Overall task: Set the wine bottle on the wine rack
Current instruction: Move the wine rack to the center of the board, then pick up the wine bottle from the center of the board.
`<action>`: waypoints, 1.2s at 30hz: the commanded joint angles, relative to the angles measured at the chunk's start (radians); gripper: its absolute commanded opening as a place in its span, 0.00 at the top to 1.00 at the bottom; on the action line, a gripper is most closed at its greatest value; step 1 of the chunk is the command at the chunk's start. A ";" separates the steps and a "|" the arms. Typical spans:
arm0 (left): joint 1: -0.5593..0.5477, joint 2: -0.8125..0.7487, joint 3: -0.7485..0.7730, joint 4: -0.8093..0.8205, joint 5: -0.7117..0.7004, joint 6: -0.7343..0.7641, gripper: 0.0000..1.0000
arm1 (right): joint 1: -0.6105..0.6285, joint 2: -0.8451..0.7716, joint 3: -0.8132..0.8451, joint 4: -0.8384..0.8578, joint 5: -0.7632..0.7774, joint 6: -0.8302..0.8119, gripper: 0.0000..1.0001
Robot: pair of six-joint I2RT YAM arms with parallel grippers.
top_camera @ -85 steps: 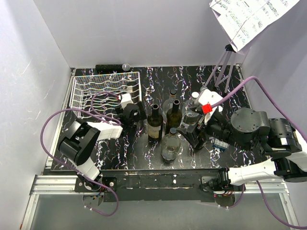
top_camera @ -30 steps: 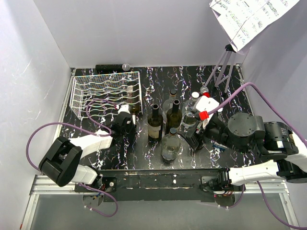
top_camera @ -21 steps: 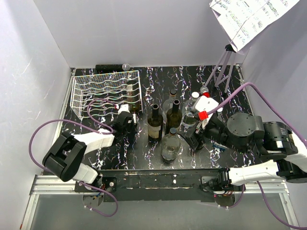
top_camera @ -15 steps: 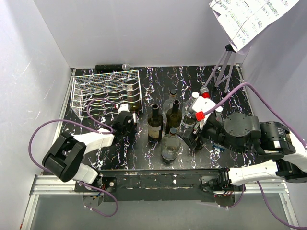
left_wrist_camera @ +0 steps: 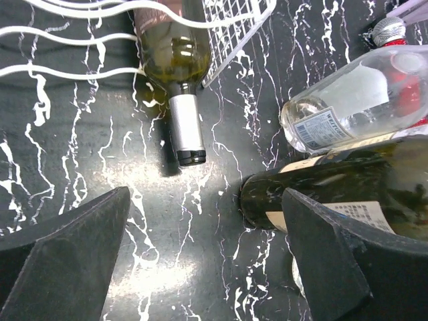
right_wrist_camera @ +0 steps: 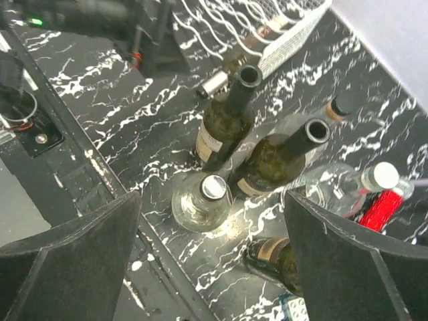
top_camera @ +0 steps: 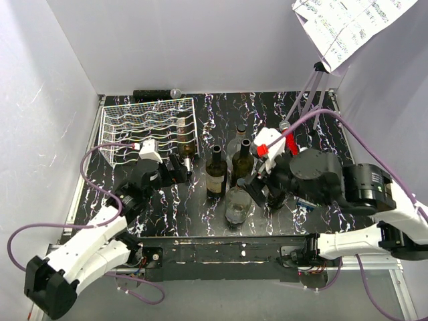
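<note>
1. The wine bottle (left_wrist_camera: 170, 60) lies on its side in the right-end cradle of the wine rack (top_camera: 134, 124), which sits at the far left corner of the tabletop (top_camera: 200, 207). Its foil-wrapped neck pokes out past the rack's near edge. I cannot tell whether the cap rests on the tabletop.
2. The left gripper (left_wrist_camera: 204, 200) sits just on the near side of that neck, spread wide with nothing between its fingers. It is released and touches no bottle.
3. The placing looks done, so the step in hand is probably getting the left arm clear. It would be best to pull straight back toward the near edge and stay level. A nudge to the neck might slide or roll the bottle in its cradle.
4. A swing to the right is a risk, since a dark bottle (left_wrist_camera: 334, 194) stands close beside the right finger, with a clear bottle (left_wrist_camera: 354, 100) just beyond it.
5. The right gripper (right_wrist_camera: 212, 195) hangs wide open and empty above the cluster of standing bottles in the middle of the tabletop. A squat bottle (right_wrist_camera: 194, 214) is almost directly below it.
6. Those bottles stand packed together, and some seem to touch, so reaching for any one of them could tip its neighbour.
7. The left arm's purple cable (top_camera: 83, 172) loops beside the rack's near left corner and could catch on the wire.
8. A sheet of paper (top_camera: 348, 23) hangs over the far right corner, well apart from the work.
</note>
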State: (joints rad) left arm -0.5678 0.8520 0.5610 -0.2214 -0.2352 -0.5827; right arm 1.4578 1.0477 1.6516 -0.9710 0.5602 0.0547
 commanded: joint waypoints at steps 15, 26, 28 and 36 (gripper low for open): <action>0.008 -0.137 0.261 -0.090 0.111 0.228 0.02 | -0.252 0.222 -0.002 -0.213 -0.347 0.137 0.12; 0.009 -0.159 0.309 -0.186 0.114 0.201 0.02 | -0.281 0.267 -0.056 -0.212 -0.413 0.148 0.17; 0.009 -0.171 0.312 -0.211 0.116 0.187 0.02 | -0.284 0.288 -0.043 -0.224 -0.418 0.148 0.18; 0.009 -0.255 0.275 -0.274 0.276 0.195 0.02 | -0.295 0.367 0.000 -0.259 -0.372 0.177 0.27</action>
State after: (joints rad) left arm -0.5648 0.6460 0.8337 -0.4500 -0.0807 -0.4019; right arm 1.1675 1.3899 1.5993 -1.2232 0.1734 0.1997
